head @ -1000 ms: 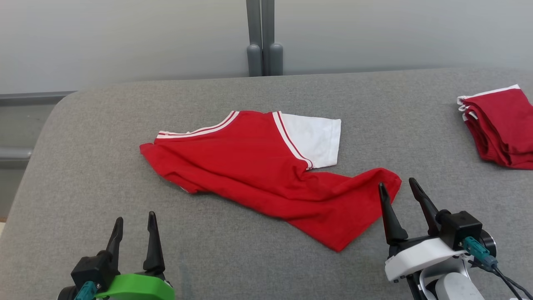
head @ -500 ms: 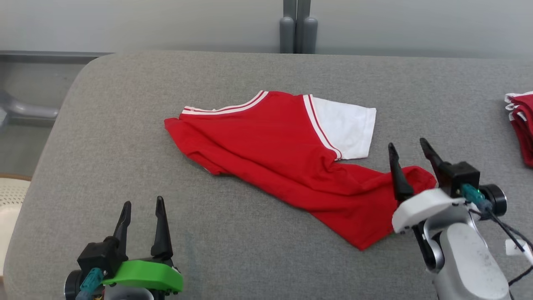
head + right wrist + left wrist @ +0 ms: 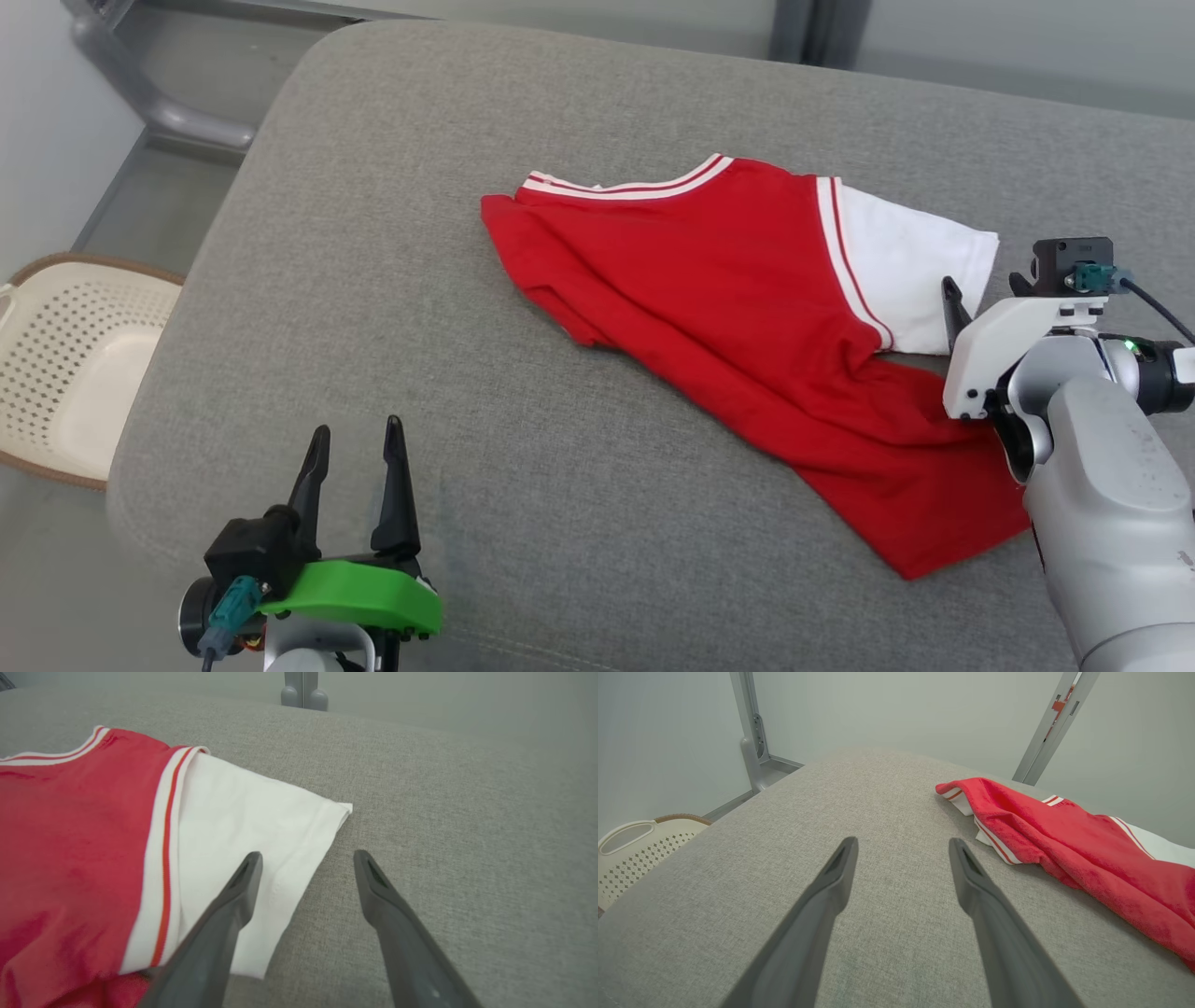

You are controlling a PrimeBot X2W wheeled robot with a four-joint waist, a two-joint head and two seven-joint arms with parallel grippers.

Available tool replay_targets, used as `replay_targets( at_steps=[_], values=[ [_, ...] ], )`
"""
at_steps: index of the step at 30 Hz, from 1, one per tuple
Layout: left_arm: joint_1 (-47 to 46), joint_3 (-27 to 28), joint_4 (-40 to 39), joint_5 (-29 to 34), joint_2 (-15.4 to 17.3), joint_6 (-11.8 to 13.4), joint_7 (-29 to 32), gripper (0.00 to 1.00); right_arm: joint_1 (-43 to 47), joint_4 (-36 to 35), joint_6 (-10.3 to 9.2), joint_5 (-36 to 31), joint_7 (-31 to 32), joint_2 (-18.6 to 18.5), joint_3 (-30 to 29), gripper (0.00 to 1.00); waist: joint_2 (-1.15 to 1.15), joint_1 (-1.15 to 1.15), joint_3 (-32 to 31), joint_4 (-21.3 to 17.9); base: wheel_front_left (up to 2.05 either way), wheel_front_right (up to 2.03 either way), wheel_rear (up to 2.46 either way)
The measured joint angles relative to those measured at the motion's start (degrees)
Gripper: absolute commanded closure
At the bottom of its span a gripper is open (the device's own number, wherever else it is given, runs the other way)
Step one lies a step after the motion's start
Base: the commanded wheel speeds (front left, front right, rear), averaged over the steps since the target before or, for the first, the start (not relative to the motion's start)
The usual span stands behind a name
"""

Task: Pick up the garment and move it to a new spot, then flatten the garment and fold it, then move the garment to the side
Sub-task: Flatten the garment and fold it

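The garment (image 3: pixel 738 308) is a red shirt with a white sleeve (image 3: pixel 910 271) and lies rumpled, partly folded over, on the grey padded table (image 3: pixel 420 233). My right gripper (image 3: pixel 985 285) hovers open at the sleeve's hem. In the right wrist view its left finger is over the white sleeve (image 3: pixel 243 807) and its right finger over bare table, the gripper (image 3: pixel 307 854) holding nothing. My left gripper (image 3: pixel 357 427) stands open near the table's front edge, well short of the garment. In the left wrist view, the gripper (image 3: pixel 902 841) points at bare table, the garment (image 3: pixel 1064 844) to its right.
A cream perforated basket (image 3: pixel 93 266) sits on the floor off the table's left edge, also seen in the left wrist view as the basket (image 3: pixel 640 849). A grey metal post (image 3: pixel 303 690) stands behind the table. The table's left corner is rounded.
The head camera has swung left, bringing the basket into view. My right gripper has moved forward from the garment's lower corner to the white sleeve's hem. The left gripper has moved a little.
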Motion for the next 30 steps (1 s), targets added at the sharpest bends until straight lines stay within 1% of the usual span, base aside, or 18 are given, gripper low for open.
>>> replay_targets(
  at_steps=[6, 7, 8, 9, 10, 12, 13, 17, 22, 26, 27, 30],
  values=[
    [0.01, -0.69, 0.20, -0.07, 0.00, 0.38, 0.00, 0.00, -2.93, 7.12, 0.00, 1.74, 3.36, -0.62, -1.87, 0.00, 0.00, 0.00, 1.22, 3.33, 0.00, 0.00, 0.00],
    [0.01, -0.78, 0.24, -0.09, 0.00, 0.40, 0.00, 0.00, -3.47, 8.08, -0.07, 2.61, 4.01, -0.52, -1.97, 0.05, 0.00, 0.00, 1.28, 3.73, 0.00, 0.00, 0.00],
    [0.02, -0.82, 0.25, -0.09, 0.00, 0.42, 0.00, 0.00, -4.00, 8.76, -0.08, 3.11, 4.55, -0.49, -1.90, 0.34, 0.00, 0.00, 1.31, 4.00, 0.00, 0.00, 0.00],
    [0.03, -0.82, 0.26, -0.09, 0.00, 0.45, 0.00, 0.00, -4.51, 9.46, -0.07, 3.57, 5.02, -0.53, -1.60, 0.56, 0.00, 0.00, 1.31, 4.26, 0.00, 0.00, 0.00],
    [0.03, -0.85, 0.26, -0.09, 0.00, 0.46, 0.00, 0.00, -4.87, 10.05, -0.07, 3.97, 5.06, -0.62, -1.30, 0.65, 0.00, 0.00, 1.25, 4.40, 0.00, 0.00, 0.00],
    [0.05, -0.82, 0.26, -0.04, 0.00, 0.48, 0.00, 0.00, -5.14, 10.74, -0.07, 4.46, 4.76, -0.77, -0.66, 0.97, 0.00, 0.00, 1.02, 4.43, 0.00, 0.00, 0.00],
    [0.10, -0.77, 0.26, 0.00, 0.00, 0.58, 0.00, 0.00, -5.25, 11.06, -0.05, 4.64, 4.02, -0.87, -0.35, 1.00, 0.00, 0.00, 0.91, 4.35, 0.00, 0.00, 0.00],
    [0.20, -0.22, 0.35, 0.30, 0.00, 0.60, 0.00, 0.00, -5.70, 11.37, -0.04, 5.47, 0.51, -0.73, 1.64, 1.00, 0.00, 0.00, 0.37, 3.78, 0.00, 0.00, 0.00],
    [0.40, 0.54, 0.55, 0.89, -0.01, 0.37, 0.00, 0.00, -6.96, 10.31, -0.04, 6.88, -4.22, 0.37, 6.46, 1.00, 0.00, 0.00, -0.62, 2.60, 0.00, 0.00, 0.00],
    [0.44, 0.93, 0.81, 1.77, -0.01, 0.01, 0.00, 0.00, -7.31, 7.84, -0.04, 9.76, -7.53, 2.25, 13.21, 1.00, 0.00, 0.00, -1.70, 1.64, 0.00, 0.00, 0.00],
    [0.52, 1.07, 0.96, 2.03, -0.01, -0.12, 0.00, 0.00, -7.29, 6.17, -0.04, 11.36, -8.62, 3.03, 17.47, 1.00, 0.00, 0.00, -2.28, 1.30, 0.00, 0.00, 0.00],
    [0.84, 1.40, 1.18, 2.35, -0.01, -0.19, 0.00, 0.00, -6.69, 2.24, -0.04, 15.00, -9.60, 4.07, 25.58, 1.00, 0.00, 0.00, -3.28, 0.97, 0.00, 0.00, 0.00]
  ],
)
